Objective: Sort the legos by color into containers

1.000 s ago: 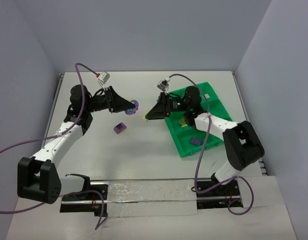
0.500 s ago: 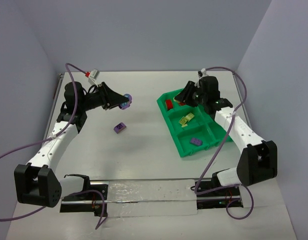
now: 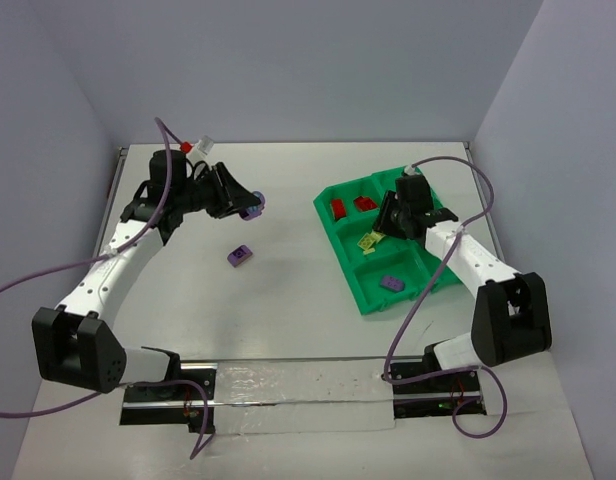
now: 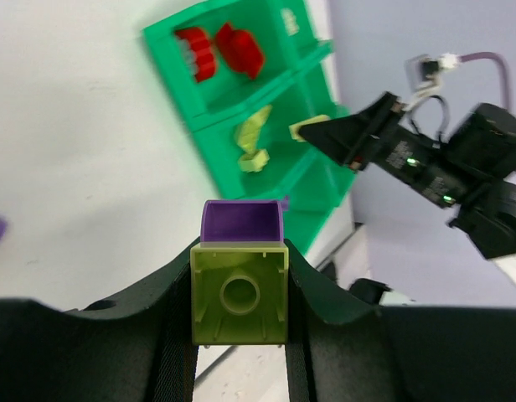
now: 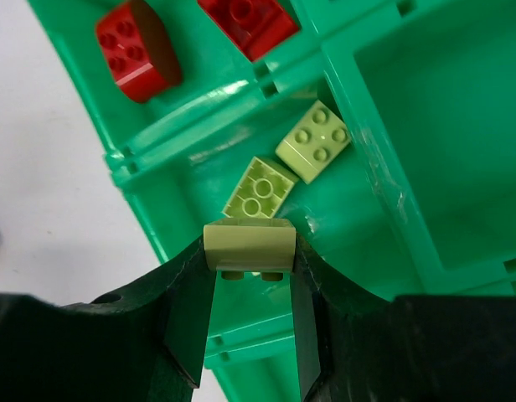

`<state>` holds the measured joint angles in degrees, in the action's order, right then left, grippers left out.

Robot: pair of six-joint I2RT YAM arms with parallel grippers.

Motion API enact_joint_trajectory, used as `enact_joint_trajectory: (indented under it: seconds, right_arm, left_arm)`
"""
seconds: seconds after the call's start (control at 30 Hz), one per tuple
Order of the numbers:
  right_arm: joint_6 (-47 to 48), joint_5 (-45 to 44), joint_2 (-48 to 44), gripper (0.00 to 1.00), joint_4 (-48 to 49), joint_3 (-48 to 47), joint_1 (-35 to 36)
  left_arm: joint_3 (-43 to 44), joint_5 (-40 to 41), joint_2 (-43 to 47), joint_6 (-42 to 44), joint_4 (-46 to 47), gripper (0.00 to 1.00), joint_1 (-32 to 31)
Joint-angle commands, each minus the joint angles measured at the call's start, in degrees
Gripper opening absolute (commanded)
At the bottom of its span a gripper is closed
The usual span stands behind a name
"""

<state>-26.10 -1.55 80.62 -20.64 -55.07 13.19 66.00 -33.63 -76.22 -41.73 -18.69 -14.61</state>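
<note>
My left gripper point(image 3: 250, 209) is shut on a yellow-green lego point(image 4: 239, 293) with a purple lego point(image 4: 241, 224) stuck to its far side, held above the table left of the green tray point(image 3: 350, 262). My right gripper point(image 3: 380, 232) is shut on a yellow-green lego point(image 5: 250, 245), just above the tray's middle left compartment, where three yellow-green legos point(image 5: 258, 189) point(image 5: 314, 142) lie. Two red legos point(image 3: 338, 208) point(image 3: 364, 203) lie in the far left compartment. A purple lego point(image 3: 391, 283) lies in the near left compartment. Another purple lego point(image 3: 239, 256) lies on the table.
A pale yellow-green lego lies in the tray's far right compartment; the other right-hand compartments point(image 5: 434, 126) show only bare green floor where visible. The table's side walls stand close behind the left arm and to the right of the tray. Purple cables trail from both arms.
My right gripper carried its yellow-green lego from left of the tray, over the tray's far end, then to the middle left compartment. My left gripper stayed raised with its stacked legos.
</note>
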Motion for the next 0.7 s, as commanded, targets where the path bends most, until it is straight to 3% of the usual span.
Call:
enact_joint_trajectory:
  seconds: [0.0,0.2,0.23,0.3,0.37,0.43,0.67]
  right_arm:
    - [0.52,-1.31,1.24,0.13,2.14,1.06,-0.01]
    - [-0.09,-1.88,4.53,0.23,0.35,-1.56,1.16]
    - [-0.1,-2.5,5.0,0.3,0.06,-2.08,1.67]
    - [-0.18,-3.1,6.31,0.55,-0.98,-3.05,2.2]
    - [-0.23,-3.39,6.99,0.73,-1.59,-3.75,2.61]
    - [-0.04,-4.12,6.88,0.85,-2.6,-4.27,3.15]
    - [2.42,-6.74,1.02,0.86,-4.37,-9.39,6.93]
  left_arm:
    - [4.5,5.52,-3.74,5.04,-7.92,0.0,-0.66]
    - [6.58,7.88,-7.12,7.14,-10.4,0.0,-0.86]
    - [6.7,7.88,-7.47,7.37,-10.4,0.0,-0.86]
    - [7.34,7.88,-8.63,7.86,-10.67,0.0,-0.86]
    - [7.84,8.0,-9.85,8.22,-11.2,0.0,-0.9]
    - [8.88,8.01,-11.21,8.9,-11.96,0.0,-1.02]
    - [9.22,5.26,-11.31,8.38,-10.13,0.0,-1.22]
